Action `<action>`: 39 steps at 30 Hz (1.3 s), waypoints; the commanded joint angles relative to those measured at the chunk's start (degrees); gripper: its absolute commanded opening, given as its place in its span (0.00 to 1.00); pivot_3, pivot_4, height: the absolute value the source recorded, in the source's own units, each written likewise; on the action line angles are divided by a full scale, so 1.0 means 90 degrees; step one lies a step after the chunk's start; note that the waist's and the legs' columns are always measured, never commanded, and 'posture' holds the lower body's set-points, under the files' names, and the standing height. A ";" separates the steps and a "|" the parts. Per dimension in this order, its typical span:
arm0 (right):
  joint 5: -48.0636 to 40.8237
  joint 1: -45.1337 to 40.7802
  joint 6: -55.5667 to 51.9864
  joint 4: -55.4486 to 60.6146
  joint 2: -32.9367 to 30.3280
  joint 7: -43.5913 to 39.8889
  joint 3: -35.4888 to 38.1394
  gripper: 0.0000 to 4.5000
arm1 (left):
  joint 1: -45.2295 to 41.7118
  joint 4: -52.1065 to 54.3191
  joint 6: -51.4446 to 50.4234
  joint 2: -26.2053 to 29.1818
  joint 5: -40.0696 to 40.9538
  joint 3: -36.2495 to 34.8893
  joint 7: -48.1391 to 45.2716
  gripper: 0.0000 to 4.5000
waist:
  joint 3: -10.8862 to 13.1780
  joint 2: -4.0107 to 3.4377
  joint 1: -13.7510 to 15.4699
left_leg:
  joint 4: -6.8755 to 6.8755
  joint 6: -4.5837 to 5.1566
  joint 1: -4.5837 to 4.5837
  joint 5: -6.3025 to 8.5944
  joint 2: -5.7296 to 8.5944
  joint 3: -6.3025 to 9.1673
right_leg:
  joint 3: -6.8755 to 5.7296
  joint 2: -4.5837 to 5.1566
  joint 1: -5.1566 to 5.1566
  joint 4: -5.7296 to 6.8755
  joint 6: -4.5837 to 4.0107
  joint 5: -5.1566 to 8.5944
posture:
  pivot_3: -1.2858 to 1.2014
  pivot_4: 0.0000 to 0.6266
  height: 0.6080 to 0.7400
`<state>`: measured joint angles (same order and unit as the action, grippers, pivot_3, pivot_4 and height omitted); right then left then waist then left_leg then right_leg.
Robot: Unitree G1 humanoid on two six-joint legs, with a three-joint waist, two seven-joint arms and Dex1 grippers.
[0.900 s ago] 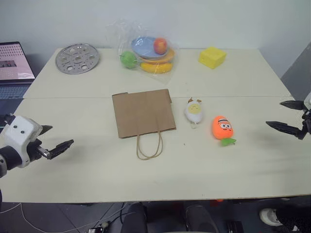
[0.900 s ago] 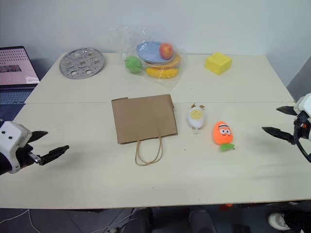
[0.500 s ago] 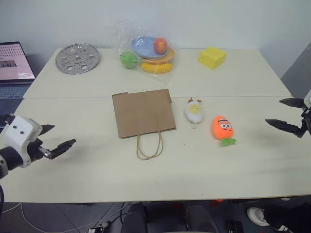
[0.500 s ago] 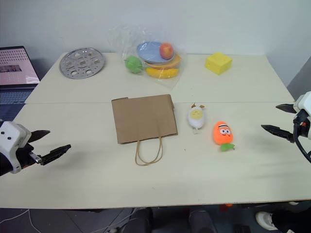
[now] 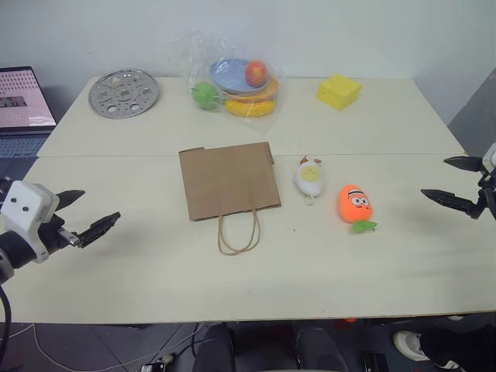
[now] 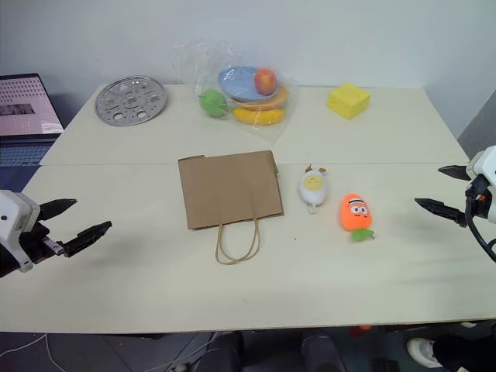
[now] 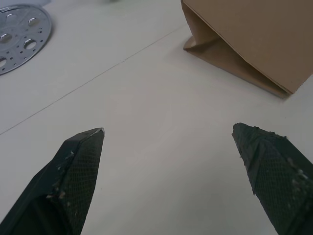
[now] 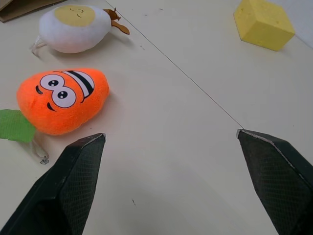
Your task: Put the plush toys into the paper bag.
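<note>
The counter [image 5: 387, 263] carries a bag [image 5: 229, 180] lying flat and closed at its middle, handles toward the robot. Just right of it lie the 2 toys: the egg [image 5: 309, 177] near the bag's edge, the carrot [image 5: 355, 204] beside it. Both pincers are open and empty, the left pincer [image 5: 87, 214] and the right pincer [image 5: 454, 183] well apart from everything. The risk: the bag's mouth is pressed shut, so a toy pushed at it would likely slide the bag away
</note>
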<state>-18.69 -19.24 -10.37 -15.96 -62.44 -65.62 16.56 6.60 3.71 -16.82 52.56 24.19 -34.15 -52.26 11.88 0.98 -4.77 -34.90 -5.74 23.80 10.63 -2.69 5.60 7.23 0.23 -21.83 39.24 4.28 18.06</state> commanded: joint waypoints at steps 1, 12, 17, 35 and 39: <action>0.0000 -0.0117 0.0100 0.0152 -0.0051 0.0019 0.0099 1.00 | -0.0048 0.0020 0.0152 0.0024 -0.0064 -0.0100 0.0039 1.00 | 0.0000 0.0000 0.0000 | 0.0000 0.0000 0.0000 0.0000 0.0000 0.0000 | 0.0000 0.0000 0.0000 0.0000 0.0000 0.0000 | 0.52 0.24 1.00; -0.0360 -0.0038 -0.0368 0.1146 0.0001 -0.0094 0.0094 1.00 | 0.0561 0.1230 0.0123 0.0032 -0.0069 0.0652 -0.0553 1.00 | 0.0000 0.0000 0.0002 | 0.0001 0.0000 0.0001 0.0000 0.0001 -0.0001 | 0.0002 0.0002 0.0001 -0.0001 0.0002 -0.0001 | 0.52 0.24 1.00; -0.1055 0.0392 -0.1211 0.2772 0.0074 -0.0387 -0.0114 1.00 | 0.0568 0.2042 0.0291 0.0161 -0.0229 0.1473 -0.0878 1.00 | 0.0000 0.0000 0.0013 | 0.0000 0.0000 -0.0001 0.0000 0.0000 0.0004 | 0.0000 0.0000 0.0003 0.0003 0.0002 -0.0001 | 0.52 0.24 1.00; -0.1984 0.1062 -0.2441 0.5510 0.0837 0.0379 -0.0927 1.00 | -0.0828 0.0938 0.2684 -0.0618 -0.1679 0.3845 -0.1036 1.00 | -0.0003 0.0004 0.0097 | -0.0005 0.0000 0.0003 0.0000 0.0001 0.0006 | 0.0000 -0.0002 0.0010 -0.0013 0.0007 -0.0004 | 0.52 0.24 1.00; -0.2064 0.1087 -0.2502 0.5580 0.0836 0.0432 -0.0886 1.00 | -0.1138 0.0318 0.3164 -0.0901 -0.1858 0.4089 -0.0994 0.91 | -0.0003 0.0005 0.0156 | -0.0006 0.0000 0.0003 0.0000 0.0002 0.0009 | -0.0001 -0.0002 0.0010 -0.0014 0.0008 -0.0005 | 0.52 0.24 1.00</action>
<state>-35.91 -9.52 -32.93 32.48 -54.91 -61.99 7.53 -2.94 7.64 9.50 44.85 7.74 2.28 -61.64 11.85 1.02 -3.36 -34.94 -5.73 23.83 10.63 -2.67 5.69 7.21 0.21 -21.73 39.12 4.36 18.02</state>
